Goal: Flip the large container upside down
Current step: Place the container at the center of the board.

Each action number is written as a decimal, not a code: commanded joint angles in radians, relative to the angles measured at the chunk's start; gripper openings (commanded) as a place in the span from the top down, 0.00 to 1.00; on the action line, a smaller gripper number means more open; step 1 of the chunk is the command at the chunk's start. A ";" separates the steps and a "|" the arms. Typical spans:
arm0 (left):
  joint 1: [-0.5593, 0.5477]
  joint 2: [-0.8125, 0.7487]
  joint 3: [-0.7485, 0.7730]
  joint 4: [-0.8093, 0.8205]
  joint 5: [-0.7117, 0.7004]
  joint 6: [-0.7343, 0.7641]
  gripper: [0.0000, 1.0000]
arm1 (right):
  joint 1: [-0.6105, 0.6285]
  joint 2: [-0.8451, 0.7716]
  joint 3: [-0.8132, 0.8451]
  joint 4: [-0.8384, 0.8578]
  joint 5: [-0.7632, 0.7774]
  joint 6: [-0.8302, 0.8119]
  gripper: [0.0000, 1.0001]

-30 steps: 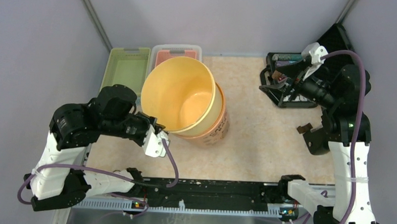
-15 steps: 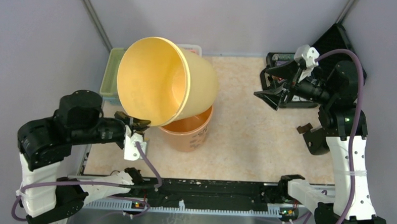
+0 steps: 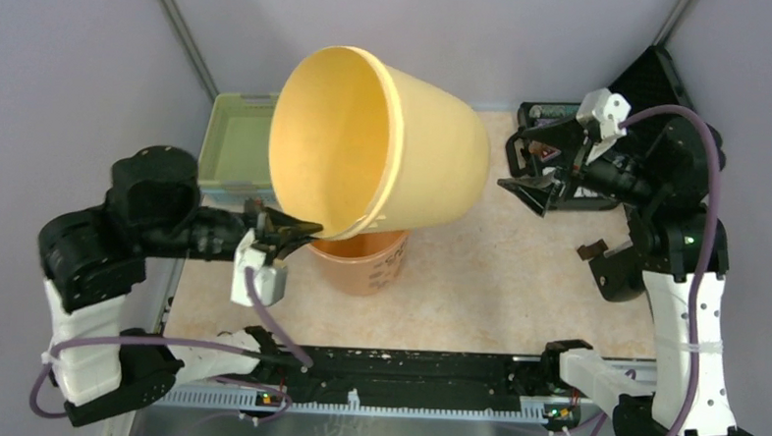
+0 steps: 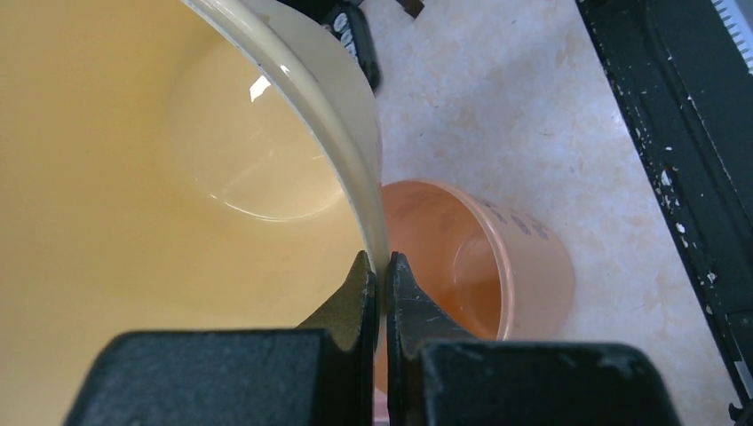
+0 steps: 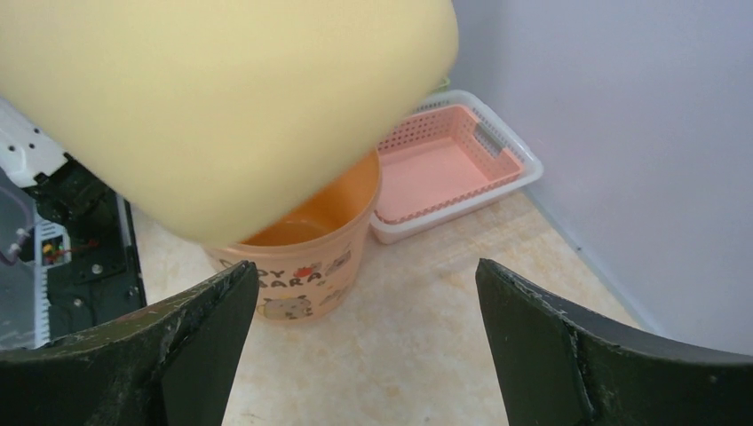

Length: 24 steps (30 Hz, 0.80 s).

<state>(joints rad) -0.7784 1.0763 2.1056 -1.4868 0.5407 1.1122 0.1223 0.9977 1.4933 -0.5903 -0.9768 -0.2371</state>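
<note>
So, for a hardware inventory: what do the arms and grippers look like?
The left arm and right arm have white links and black joints, each trailing a purple cable. Left gripper and right gripper are black, with tapered fingers and a white wrist block.

We saw a small orange tub standing upright on the beige speckled table, with a cartoon print on its side. At the back wall sat a green bin and a pink slotted basket. A black rail ran along the near edge.
</note>
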 commanded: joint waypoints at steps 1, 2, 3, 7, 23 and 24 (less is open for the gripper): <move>0.005 0.108 0.004 0.192 0.111 0.047 1.00 | 0.008 -0.034 0.215 -0.081 0.082 -0.114 0.04; 0.004 0.126 0.004 0.205 0.123 0.048 1.00 | 0.007 -0.035 0.264 -0.108 0.103 -0.134 0.03; 0.004 0.147 0.005 0.220 0.133 0.049 1.00 | 0.007 -0.036 0.309 -0.135 0.117 -0.153 0.02; 0.004 0.227 0.017 0.278 0.179 0.035 1.00 | 0.007 -0.035 0.452 -0.236 0.143 -0.218 0.01; -0.059 0.508 0.001 0.411 0.202 0.021 1.00 | 0.007 -0.083 0.372 -0.298 0.027 -0.277 0.01; -0.069 0.521 0.000 0.412 0.192 0.022 1.00 | 0.007 -0.085 0.366 -0.300 0.025 -0.280 0.01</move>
<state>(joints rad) -0.8196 1.5806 2.0995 -1.2133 0.7174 1.1057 0.1223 0.9169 1.8740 -0.8852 -0.9287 -0.4911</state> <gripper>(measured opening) 0.030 0.985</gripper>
